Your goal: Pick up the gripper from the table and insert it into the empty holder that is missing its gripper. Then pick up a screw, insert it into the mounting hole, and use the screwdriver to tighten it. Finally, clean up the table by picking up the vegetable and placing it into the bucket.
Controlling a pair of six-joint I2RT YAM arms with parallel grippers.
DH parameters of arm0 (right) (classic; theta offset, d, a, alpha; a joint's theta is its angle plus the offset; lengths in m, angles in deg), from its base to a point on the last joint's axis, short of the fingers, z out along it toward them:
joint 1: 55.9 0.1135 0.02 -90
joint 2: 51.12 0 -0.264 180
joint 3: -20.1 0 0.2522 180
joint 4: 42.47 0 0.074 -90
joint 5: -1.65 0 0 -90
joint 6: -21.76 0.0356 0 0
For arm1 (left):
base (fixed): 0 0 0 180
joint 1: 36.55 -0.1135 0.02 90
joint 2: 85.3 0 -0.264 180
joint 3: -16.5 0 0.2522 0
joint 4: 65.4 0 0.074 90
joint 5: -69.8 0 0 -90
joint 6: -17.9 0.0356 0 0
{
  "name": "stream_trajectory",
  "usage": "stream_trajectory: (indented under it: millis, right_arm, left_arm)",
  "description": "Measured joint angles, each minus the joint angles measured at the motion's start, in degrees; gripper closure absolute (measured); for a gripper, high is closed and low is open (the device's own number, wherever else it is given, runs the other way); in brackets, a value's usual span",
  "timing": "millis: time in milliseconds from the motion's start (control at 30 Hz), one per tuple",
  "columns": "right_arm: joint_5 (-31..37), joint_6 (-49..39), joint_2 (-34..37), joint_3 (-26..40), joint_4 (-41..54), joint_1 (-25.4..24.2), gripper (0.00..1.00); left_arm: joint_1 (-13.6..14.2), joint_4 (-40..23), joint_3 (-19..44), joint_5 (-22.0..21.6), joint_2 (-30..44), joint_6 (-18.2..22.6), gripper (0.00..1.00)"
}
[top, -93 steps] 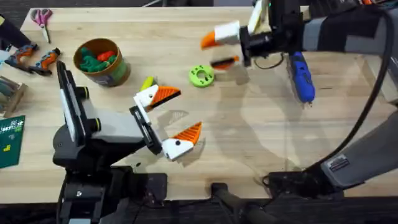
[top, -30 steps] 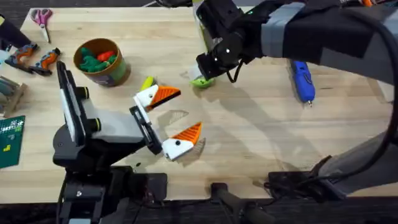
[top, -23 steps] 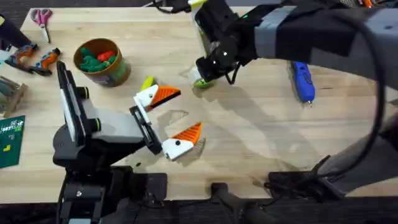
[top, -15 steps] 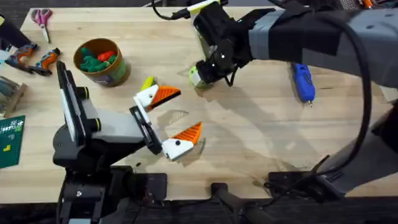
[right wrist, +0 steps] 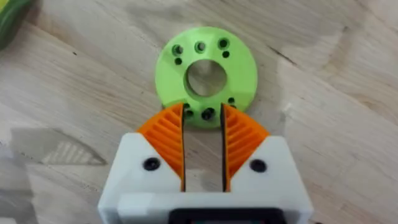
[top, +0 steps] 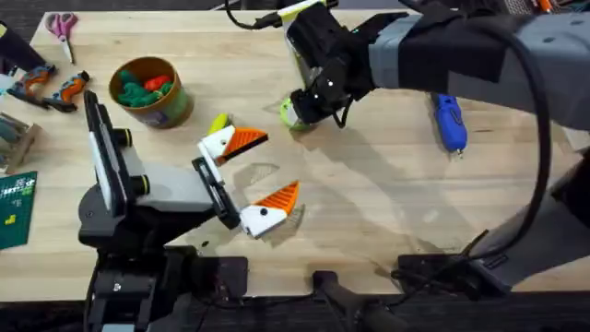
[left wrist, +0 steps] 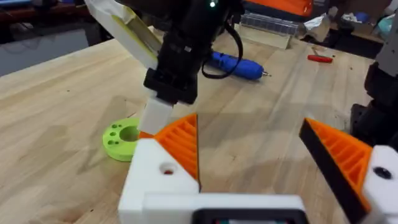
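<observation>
My right gripper (top: 297,112) hangs low over the lime-green disc (right wrist: 206,67), and its orange pads (right wrist: 168,134) straddle the disc's near rim. The jaws are open by a narrow gap with nothing held. The disc has small dark holes, and I cannot tell if a screw sits in any. My left gripper (top: 279,164) rests open mid-table, both white blocks carrying orange tips. The yellow-green vegetable (top: 218,123) lies just behind it. The bucket (top: 147,92) stands at far left and the blue screwdriver (top: 449,120) lies at right. The loose gripper and the empty holder are out of view.
Dark green and orange toy vegetables fill the bucket. Orange-handled pliers (top: 46,88), pink scissors (top: 63,26) and a green board (top: 14,207) sit along the left edge. Bare wood spreads across the middle and near right of the table (top: 387,212).
My right arm has swung left from the far middle and come down onto the green disc, settling in the last half second. The left arm has not moved.
</observation>
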Motion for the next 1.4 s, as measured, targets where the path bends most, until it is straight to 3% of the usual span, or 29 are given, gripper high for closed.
stream_trajectory:
  millis: [167,333,933,1133,1400]
  right_arm:
    - [0.0,0.0,0.0,0.0,0.0,0.0,0.728]
    - [0.0,0.0,0.0,0.0,0.0,0.0,0.987]
    - [0.0,-0.9,0.0,1.4,2.4,0.0,0.995]
    - [0.0,-1.5,-2.5,6.4,7.6,0.0,0.995]
    - [-0.7,-3.3,-4.6,18.9,19.2,0.0,0.995]
  left_arm:
    - [0.0,0.0,0.0,0.0,0.0,0.0,0.015]
    - [0.0,0.0,0.0,0.0,0.0,0.0,0.015]
    - [0.0,0.0,0.0,0.0,0.0,0.0,0.015]
    - [0.0,0.0,0.0,0.0,0.0,0.0,0.015]
    - [0.0,0.0,0.0,0.0,0.0,0.0,0.015]
